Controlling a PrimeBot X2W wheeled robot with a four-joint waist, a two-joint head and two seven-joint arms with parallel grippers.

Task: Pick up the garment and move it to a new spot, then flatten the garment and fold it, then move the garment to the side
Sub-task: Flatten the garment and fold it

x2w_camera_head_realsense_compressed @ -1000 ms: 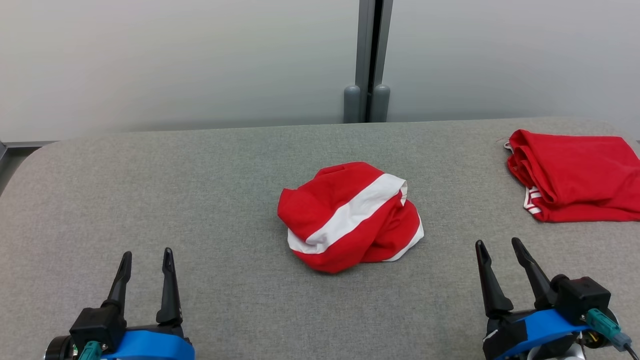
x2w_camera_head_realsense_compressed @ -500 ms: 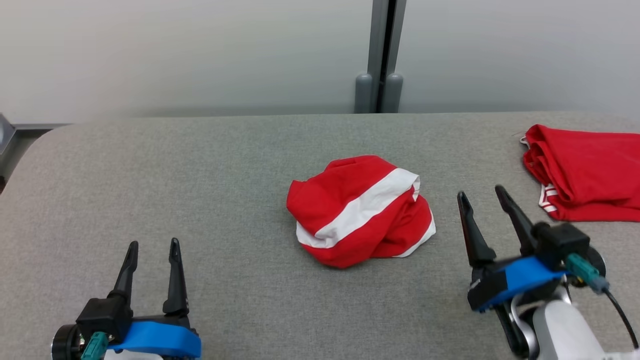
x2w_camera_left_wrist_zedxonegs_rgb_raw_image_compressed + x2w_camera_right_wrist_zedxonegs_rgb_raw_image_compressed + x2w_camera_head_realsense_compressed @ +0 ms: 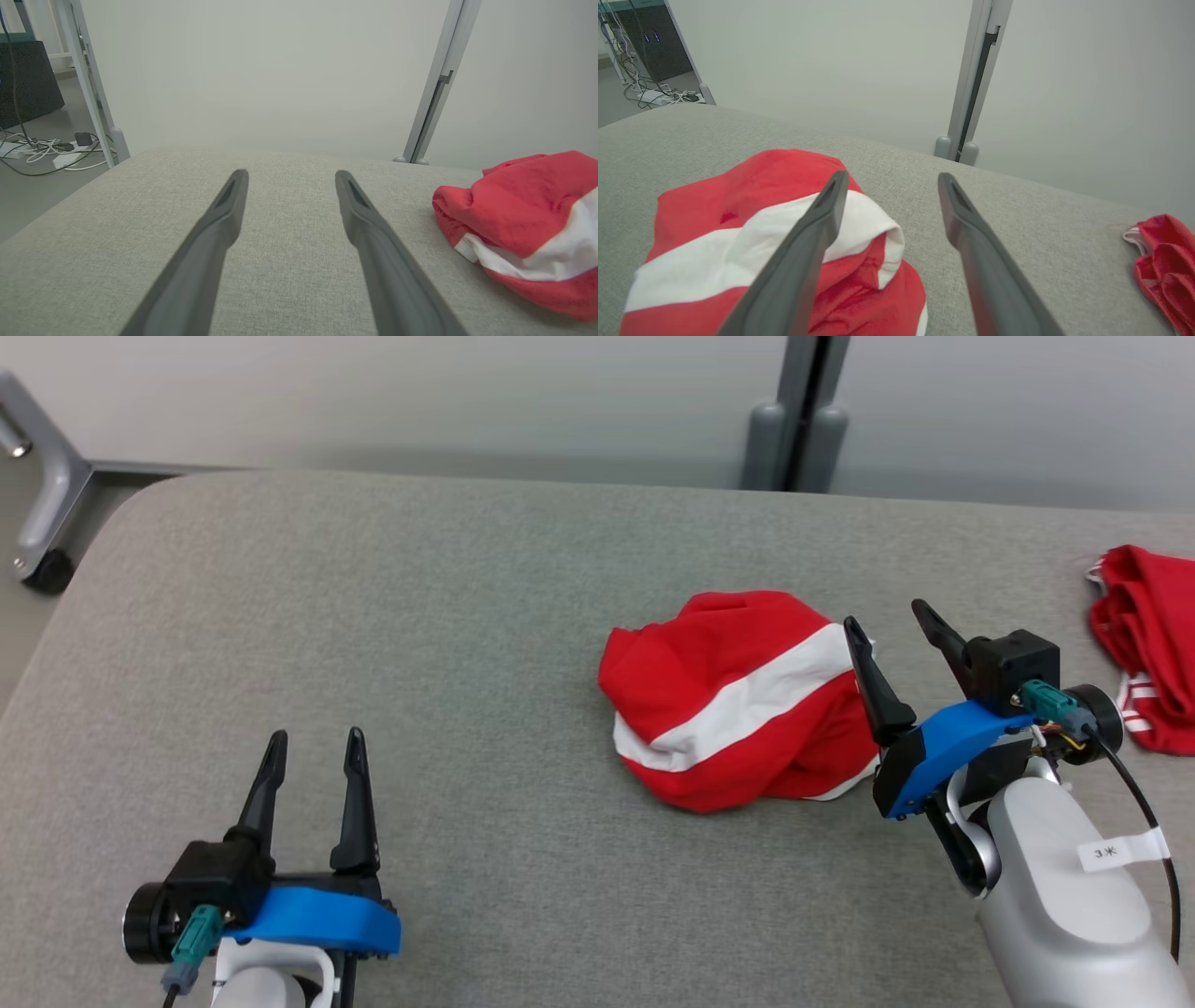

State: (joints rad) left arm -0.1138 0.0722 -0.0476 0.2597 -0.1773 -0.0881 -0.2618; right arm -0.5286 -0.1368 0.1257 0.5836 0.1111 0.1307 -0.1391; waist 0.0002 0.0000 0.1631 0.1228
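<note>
Right gripper (image 3: 885, 614) has advanced to the right edge of the crumpled red-and-white garment (image 3: 738, 700), jaws released and empty; left gripper (image 3: 316, 735) hovers over the grey tabletop (image 3: 420, 616), jaws likewise spread.

A big grey soft table (image 3: 373, 616) sits in front of a pale wall (image 3: 420, 392). A grey pole (image 3: 798, 373) with two round feet (image 3: 766, 443) stands at the wall. A red cloth (image 3: 1153, 635) with white stripes lies at the table's right edge. Past the left corner, a metal leg (image 3: 54, 490) has a small black wheel (image 3: 42, 574). Wires (image 3: 42, 151) lie on the floor by a black box (image 3: 28, 79).
</note>
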